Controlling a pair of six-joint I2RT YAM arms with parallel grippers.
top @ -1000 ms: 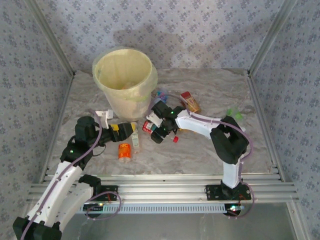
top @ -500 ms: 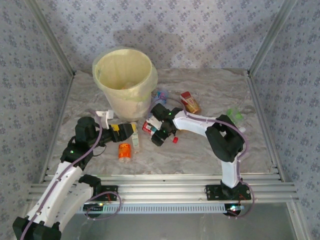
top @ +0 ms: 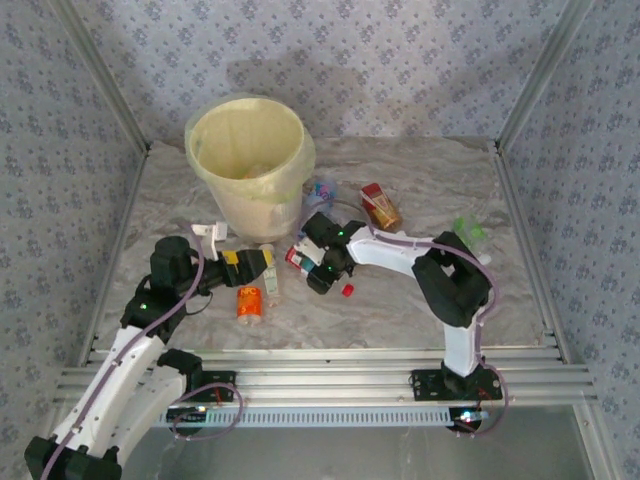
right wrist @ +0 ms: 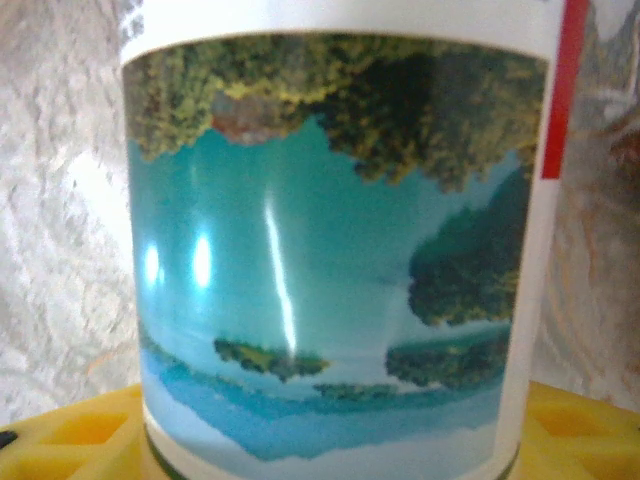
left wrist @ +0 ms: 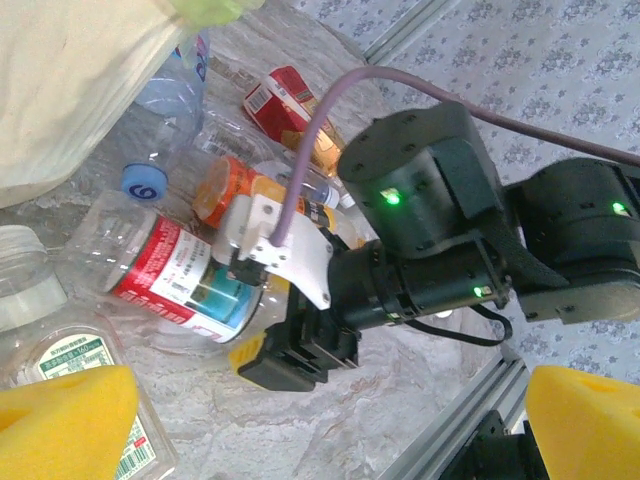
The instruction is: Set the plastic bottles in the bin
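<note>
**Right arm straddles the red-and-teal bottle, bin far and to the left**

The right gripper (top: 310,262) sits low on the table. Its yellow pads (right wrist: 70,430) flank the red-and-teal bottle (left wrist: 180,280), and the label is hard up against the wrist camera. The jaws stand partway in, but whether they pinch the bottle or merely straddle it cannot be told.

The bottle lies on its side with its long axis across the fingers, which looks right for a squeeze on the body. The bin (top: 240,200) stands far and left of the fingers, close by, with its rim well above them. The likely call is a lift first, then a swing left and away.

The left gripper (top: 255,263) is just left of that bottle, over a green-labelled bottle (top: 268,275). Its fingers are spread wide and hold nothing. It sits near the probable path, so a brush is the risk. An orange bottle (top: 248,302) lies on the near side of it.
</note>
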